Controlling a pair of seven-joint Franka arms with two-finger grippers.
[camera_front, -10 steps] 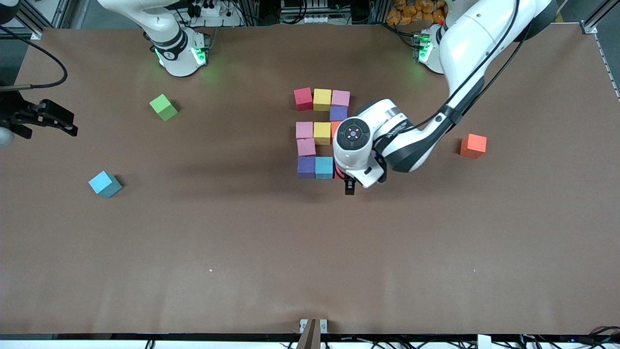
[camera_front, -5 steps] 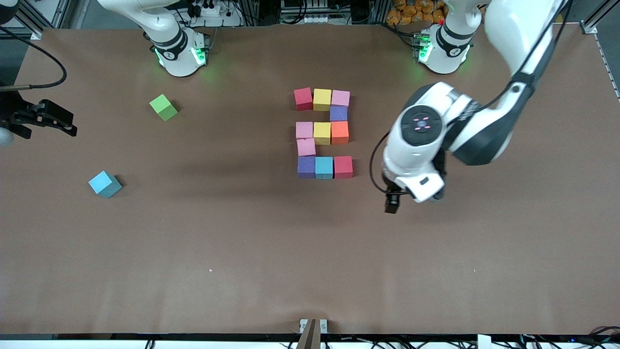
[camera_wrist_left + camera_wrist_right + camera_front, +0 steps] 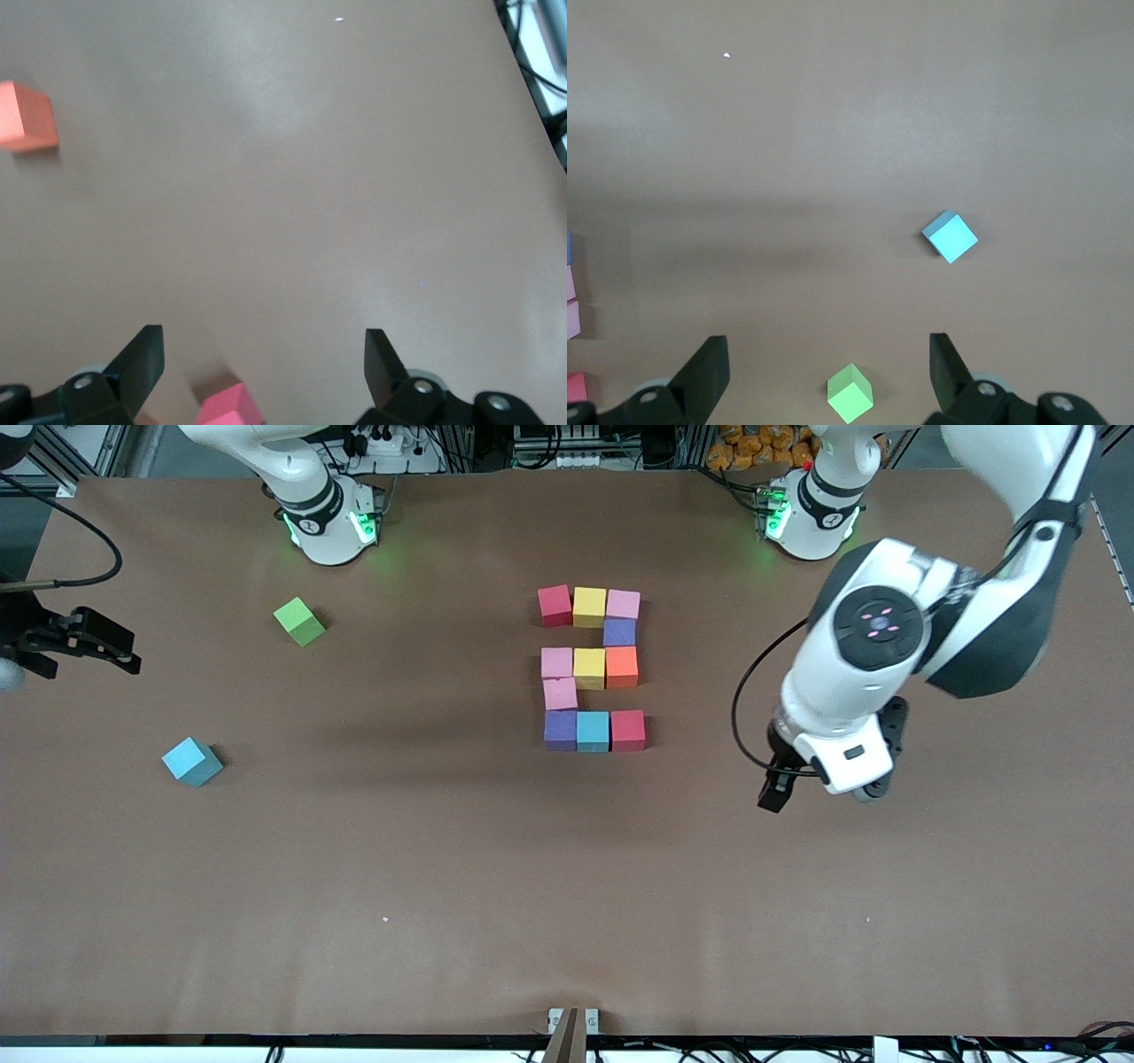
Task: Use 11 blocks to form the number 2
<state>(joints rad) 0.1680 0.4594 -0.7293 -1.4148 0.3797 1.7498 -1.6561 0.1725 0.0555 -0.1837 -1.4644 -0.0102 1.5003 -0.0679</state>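
Observation:
Eleven blocks lie together mid-table as a figure 2. Its top row is red [image 3: 555, 605], yellow [image 3: 589, 606] and pink [image 3: 623, 605], with purple [image 3: 619, 632] under the pink. The middle row is pink [image 3: 556, 662], yellow [image 3: 589, 668] and orange [image 3: 621, 666], then pink [image 3: 560, 693]. The row nearest the front camera is purple [image 3: 560, 730], light blue [image 3: 593, 731] and red [image 3: 627, 730]. My left gripper [image 3: 784, 786] [image 3: 264, 341] hangs open and empty over bare table, toward the left arm's end from the figure. My right gripper [image 3: 830, 341] waits open and empty, high above the green cube [image 3: 850, 392].
A loose orange cube [image 3: 27, 115] lies toward the left arm's end; the left arm hides it in the front view. The green cube [image 3: 299, 621] and a loose light blue cube [image 3: 191, 762] lie toward the right arm's end. My black right gripper juts in there.
My left gripper has drawn away from the red block at the end of the figure's nearest row, toward the left arm's end, empty. The block stays in place. The right arm has not moved.

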